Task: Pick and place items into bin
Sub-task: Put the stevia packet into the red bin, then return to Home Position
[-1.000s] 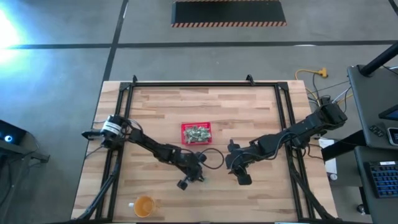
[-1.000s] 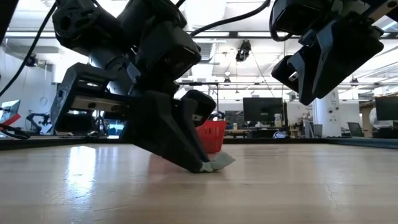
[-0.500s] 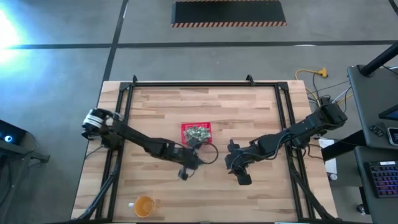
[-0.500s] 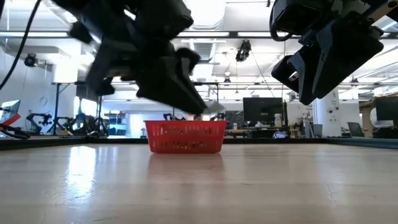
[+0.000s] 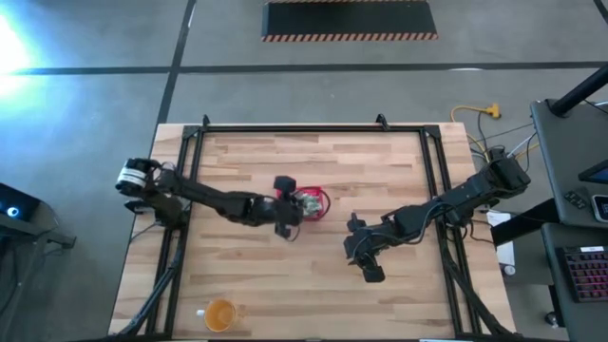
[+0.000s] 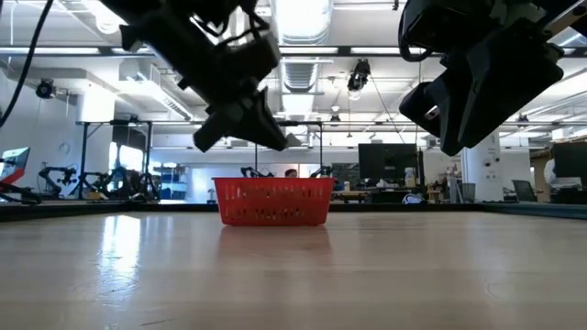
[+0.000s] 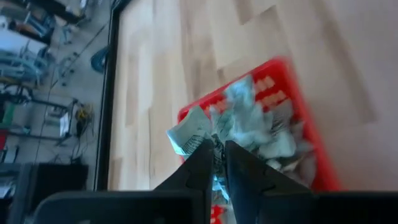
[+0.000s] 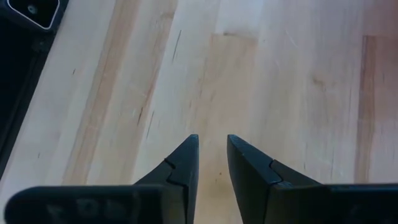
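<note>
The red meshed basket (image 5: 312, 202) stands near the table's middle with several pale green and white packets (image 7: 264, 127) inside. It also shows in the low view (image 6: 273, 202). My left gripper (image 5: 288, 217) hangs above the basket's near left part (image 6: 278, 139) and is shut on one packet (image 7: 188, 133). My right gripper (image 5: 367, 258) waits in the air right of the basket. Its fingers (image 8: 212, 152) are a narrow gap apart with nothing between them. My left gripper pinches one crinkly packet between its two fingertips (image 7: 206, 155), at the packet's edge (image 7: 200, 138) nearest the fingers. The fingers slant down from the table's left and near side. The packet is lifted clear and sticks out past the fingertips over the basket's rim (image 7: 205, 102).
A round orange cup (image 5: 219, 313) stands near the table's near edge, left of middle. A black frame (image 5: 195, 142) runs along the table's left, far and right sides. Bare wood (image 8: 261, 74) lies under my right gripper.
My left gripper has risen from the tabletop just on the near side of the basket and has moved toward the far edge until it is above the basket. The packet, which lay on the table under its fingertips, has been lifted clear with it.
</note>
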Robot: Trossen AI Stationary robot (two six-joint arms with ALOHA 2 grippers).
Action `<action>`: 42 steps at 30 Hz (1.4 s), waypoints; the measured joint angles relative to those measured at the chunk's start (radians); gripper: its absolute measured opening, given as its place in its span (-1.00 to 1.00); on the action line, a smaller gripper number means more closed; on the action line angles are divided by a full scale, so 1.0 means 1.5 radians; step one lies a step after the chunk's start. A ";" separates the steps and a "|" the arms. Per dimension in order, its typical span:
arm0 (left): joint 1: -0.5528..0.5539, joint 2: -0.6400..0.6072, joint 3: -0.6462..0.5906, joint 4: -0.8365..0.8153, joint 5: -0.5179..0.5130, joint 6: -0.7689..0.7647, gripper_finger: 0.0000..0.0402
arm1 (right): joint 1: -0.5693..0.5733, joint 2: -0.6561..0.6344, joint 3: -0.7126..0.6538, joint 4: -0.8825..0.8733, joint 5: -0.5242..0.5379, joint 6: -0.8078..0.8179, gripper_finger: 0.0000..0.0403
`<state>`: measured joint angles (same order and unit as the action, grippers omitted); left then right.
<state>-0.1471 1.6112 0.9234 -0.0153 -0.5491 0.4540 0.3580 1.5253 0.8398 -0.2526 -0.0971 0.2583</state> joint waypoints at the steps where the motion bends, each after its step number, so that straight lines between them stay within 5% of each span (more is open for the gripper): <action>1: 0.007 0.001 0.000 -0.005 -0.001 -0.001 -0.89 | 0.000 0.000 -0.001 -0.001 0.000 0.000 -0.62; 10: 0.025 -0.006 0.000 -0.036 0.004 -0.020 -0.81 | 0.000 0.000 -0.007 0.001 0.016 -0.025 -0.58; 20: 0.024 -0.008 0.001 -0.036 0.016 -0.018 -0.20 | 0.000 0.001 -0.001 0.056 0.015 -0.039 -0.64; 24: 0.014 -0.010 0.026 -0.033 0.013 -0.016 -0.08 | -0.001 -0.004 0.023 0.029 0.015 -0.144 -0.65; 33: 0.000 -0.117 0.036 0.017 -0.108 0.068 -0.05 | -0.009 -0.076 0.104 0.000 0.275 -0.374 -0.61; 42: 0.006 -0.306 -0.005 0.041 -0.076 0.068 -0.05 | -0.066 -0.235 0.102 -0.007 0.290 -0.442 -0.65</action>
<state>-0.1373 1.1524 0.9155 0.0465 -0.6628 0.5564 0.2591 1.1733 0.9935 -0.2624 0.3375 -0.4049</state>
